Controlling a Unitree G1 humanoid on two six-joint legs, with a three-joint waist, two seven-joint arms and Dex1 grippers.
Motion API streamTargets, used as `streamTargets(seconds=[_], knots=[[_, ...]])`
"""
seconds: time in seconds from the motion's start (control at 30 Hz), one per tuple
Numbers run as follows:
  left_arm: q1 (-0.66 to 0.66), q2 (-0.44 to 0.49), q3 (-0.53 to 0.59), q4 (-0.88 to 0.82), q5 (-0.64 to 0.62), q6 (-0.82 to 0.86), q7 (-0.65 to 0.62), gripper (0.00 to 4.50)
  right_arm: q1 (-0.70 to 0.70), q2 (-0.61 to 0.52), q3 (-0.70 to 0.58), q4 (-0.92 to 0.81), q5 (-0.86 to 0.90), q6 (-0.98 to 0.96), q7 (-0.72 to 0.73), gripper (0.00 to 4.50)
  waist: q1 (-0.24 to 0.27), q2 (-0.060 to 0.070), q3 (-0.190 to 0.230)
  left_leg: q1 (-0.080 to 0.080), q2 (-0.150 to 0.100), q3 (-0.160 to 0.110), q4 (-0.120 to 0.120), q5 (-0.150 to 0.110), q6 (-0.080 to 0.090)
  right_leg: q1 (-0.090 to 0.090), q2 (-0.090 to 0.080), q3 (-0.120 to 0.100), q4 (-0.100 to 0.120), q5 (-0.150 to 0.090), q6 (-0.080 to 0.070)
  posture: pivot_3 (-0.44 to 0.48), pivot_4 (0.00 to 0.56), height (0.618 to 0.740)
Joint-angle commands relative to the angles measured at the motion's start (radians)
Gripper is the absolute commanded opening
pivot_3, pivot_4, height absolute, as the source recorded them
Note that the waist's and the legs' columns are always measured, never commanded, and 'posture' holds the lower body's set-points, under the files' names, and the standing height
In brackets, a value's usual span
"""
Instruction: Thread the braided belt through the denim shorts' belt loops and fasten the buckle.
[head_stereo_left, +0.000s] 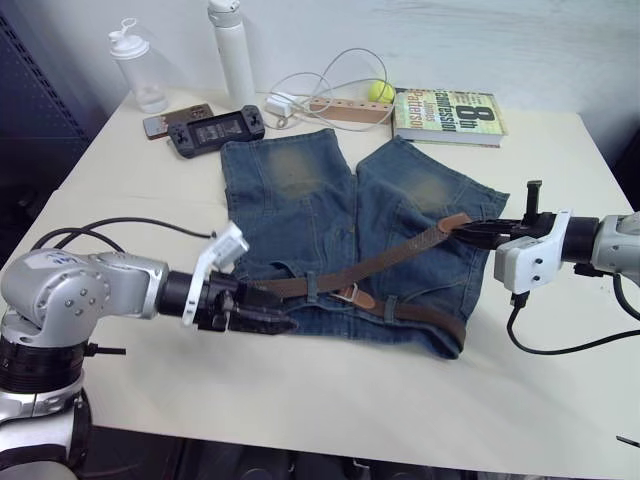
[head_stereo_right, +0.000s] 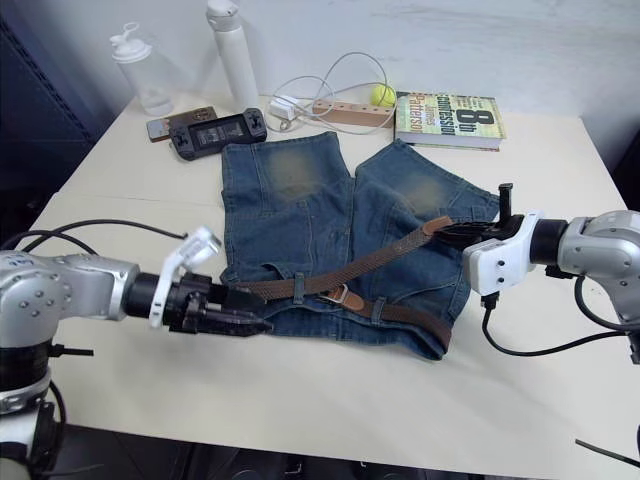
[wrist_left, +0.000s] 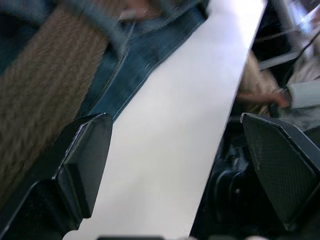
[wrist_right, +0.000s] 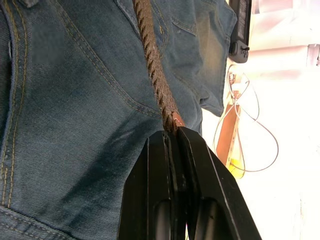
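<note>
The denim shorts (head_stereo_left: 300, 200) lie flat on the white table, waistband toward me. The braided belt (head_stereo_left: 375, 263) runs along the waistband under belt loops (head_stereo_left: 312, 287), then rises diagonally to the right. The buckle (head_stereo_left: 347, 292) lies at the waistband's middle beside a tan leather piece. My right gripper (head_stereo_left: 468, 230) is shut on the belt's tan tip (wrist_right: 177, 121), over the shorts' right edge. Open, my left gripper (head_stereo_left: 268, 320) sits at the waistband's left end, with bare table between its fingers (wrist_left: 87, 160) and the belt just beside one.
At the table's far edge lie a book (head_stereo_left: 447, 115), a wooden strip with a yellow ball (head_stereo_left: 380, 91), a white cable (head_stereo_left: 320, 85), a game console (head_stereo_left: 215, 128), a phone (head_stereo_left: 175, 120) and two bottles (head_stereo_left: 232, 50). A black cable (head_stereo_left: 130, 225) trails at the left.
</note>
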Motion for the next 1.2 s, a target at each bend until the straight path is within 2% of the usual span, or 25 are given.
streamTargets(seconds=[0.03,0.2,0.3,0.43,0.57,0.77,0.87,1.0,1.1,1.2], knots=[[-0.089,-0.096,0.152,0.070,-0.015,-0.127,0.088,4.49,0.007,0.005,-0.031,-0.062,0.047,0.024,0.016,0.00,0.001,0.000,0.000,0.000,0.000,0.000,0.000,0.000,0.000,0.000,0.000,0.000,0.000,0.000,0.000,0.000,0.150,0.708],[-0.017,-0.132,-0.011,0.007,0.112,-0.231,0.096,4.49,0.016,0.029,-0.038,-0.098,0.047,0.069,0.017,0.00,-0.004,0.000,0.000,0.000,-0.001,0.001,-0.001,0.000,0.000,0.000,0.000,0.000,-0.001,0.000,0.001,0.000,0.150,0.708],[0.050,-0.087,-0.135,-0.019,0.204,-0.288,0.064,3.72,0.024,0.031,-0.048,-0.105,0.045,0.081,0.017,0.00,-0.002,0.000,0.000,0.000,0.000,0.002,-0.001,0.000,0.000,0.000,0.001,0.000,-0.001,0.000,0.001,0.000,0.150,0.708],[0.139,-0.018,-0.271,-0.012,0.342,-0.410,0.005,1.92,0.030,0.030,-0.058,-0.110,0.042,0.092,0.012,0.00,-0.002,0.000,0.000,0.001,0.000,0.002,-0.001,0.000,0.000,0.000,0.001,0.001,0.000,0.000,0.000,0.000,0.150,0.708],[0.159,-0.021,-0.344,0.082,0.498,-0.543,0.025,0.14,0.032,0.043,-0.057,-0.135,0.042,0.104,0.007,0.00,0.000,0.000,0.000,0.001,0.000,0.001,0.000,0.000,0.000,0.000,0.000,0.001,0.000,0.000,0.000,0.000,0.150,0.708],[0.159,-0.093,-0.319,0.065,0.566,-0.698,0.025,0.06,-0.005,0.080,-0.031,-0.190,0.062,0.140,0.032,0.00,0.001,0.000,0.000,0.001,0.000,0.001,-0.001,0.000,0.000,0.000,0.000,0.001,0.000,0.000,0.000,0.000,0.150,0.708],[0.133,-0.161,-0.199,0.028,0.478,-0.677,0.048,0.06,-0.022,0.099,-0.024,-0.211,0.076,0.159,0.050,0.00,0.001,0.000,0.000,0.000,0.000,0.001,0.000,0.000,0.000,0.000,0.000,0.000,0.000,0.000,0.000,0.000,0.150,0.708],[0.072,-0.119,0.011,-0.044,0.180,-0.518,-0.044,0.06,-0.045,0.113,-0.023,-0.210,0.088,0.175,0.079,0.00,-0.002,-0.001,0.001,0.000,0.000,0.001,0.000,0.000,0.001,0.000,0.000,-0.001,0.000,0.000,0.000,0.000,0.150,0.708],[0.013,-0.117,0.047,-0.062,0.110,-0.467,-0.001,0.06,-0.064,0.127,-0.011,-0.205,0.092,0.193,0.105,0.00,-0.002,0.000,0.001,0.000,0.000,0.001,0.000,0.000,0.001,0.000,0.000,0.000,0.000,0.000,0.000,0.000,0.150,0.708],[-0.057,-0.185,-0.024,-0.091,0.140,-0.464,0.084,0.06,-0.093,0.150,0.009,-0.212,0.084,0.258,0.129,0.00,0.001,-0.001,0.001,0.001,0.000,0.001,0.001,0.000,0.001,0.002,0.000,0.000,0.001,0.000,0.001,0.000,0.150,0.708]])
